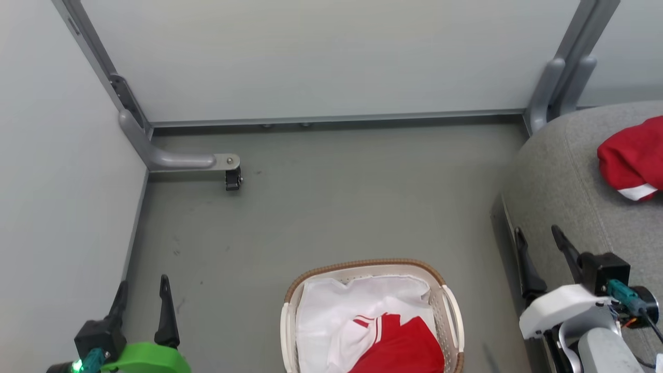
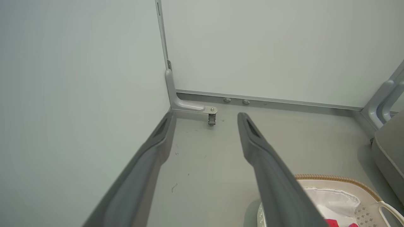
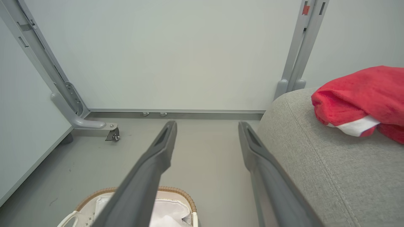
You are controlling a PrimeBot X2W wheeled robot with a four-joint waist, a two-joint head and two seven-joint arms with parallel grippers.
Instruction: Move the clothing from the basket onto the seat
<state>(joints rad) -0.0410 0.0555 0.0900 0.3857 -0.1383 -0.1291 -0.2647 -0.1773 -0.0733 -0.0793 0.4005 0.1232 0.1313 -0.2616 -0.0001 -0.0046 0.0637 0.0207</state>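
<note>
A cream laundry basket [image 1: 362,264] with a brown woven rim stands on the grey floor [image 1: 336,207], well out from the pale wall panels [image 1: 331,57] and near the side edge of the grey seat [image 1: 559,176]. Inside it a red-and-white garment [image 1: 401,344] lies on a glossy white sheet [image 1: 331,305], towards the basket's end nearest the robot. A second red garment with a white cuff [image 1: 634,155] rests on top of the seat, in from its rounded far corner and clear of its side edge.

The robot's left gripper [image 1: 144,284] hangs over the floor close to the left-hand panel, beside the basket and not touching it, its two dark fingers spread wide with nothing between them. The right gripper [image 1: 536,230] sits at the seat's side edge, fingers likewise parted and empty, well apart from both garments. A small castor foot [image 1: 233,178] on the panel frame stands at the floor's far left corner.
</note>
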